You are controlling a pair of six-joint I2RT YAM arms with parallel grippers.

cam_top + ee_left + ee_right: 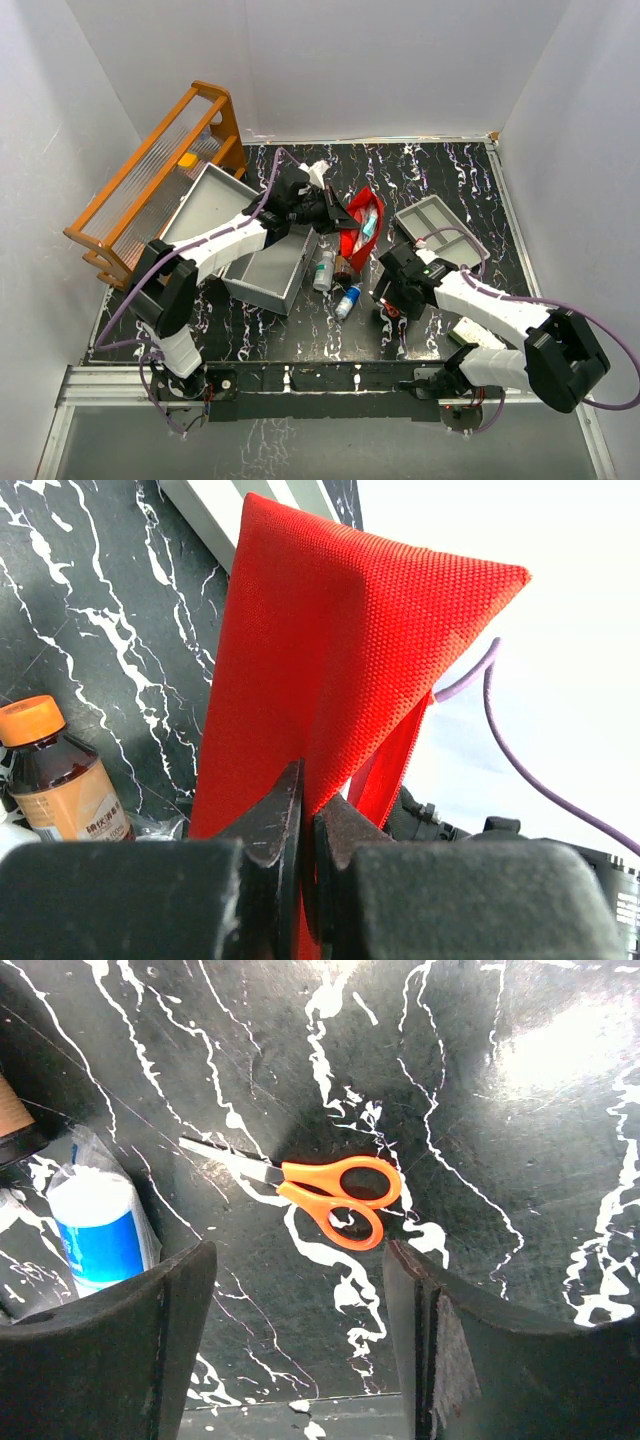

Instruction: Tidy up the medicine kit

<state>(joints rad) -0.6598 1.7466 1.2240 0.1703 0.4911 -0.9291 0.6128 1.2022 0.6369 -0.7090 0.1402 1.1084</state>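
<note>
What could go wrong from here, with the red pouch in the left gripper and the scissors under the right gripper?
The left gripper pinches only an edge of the red pouch, so the fabric might slip out. The scissors lie flat on the table; the open right gripper may push them aside.

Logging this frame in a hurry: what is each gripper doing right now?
Left gripper: shut on the red pouch.
Right gripper: open, holding nothing, above the orange scissors.
</note>
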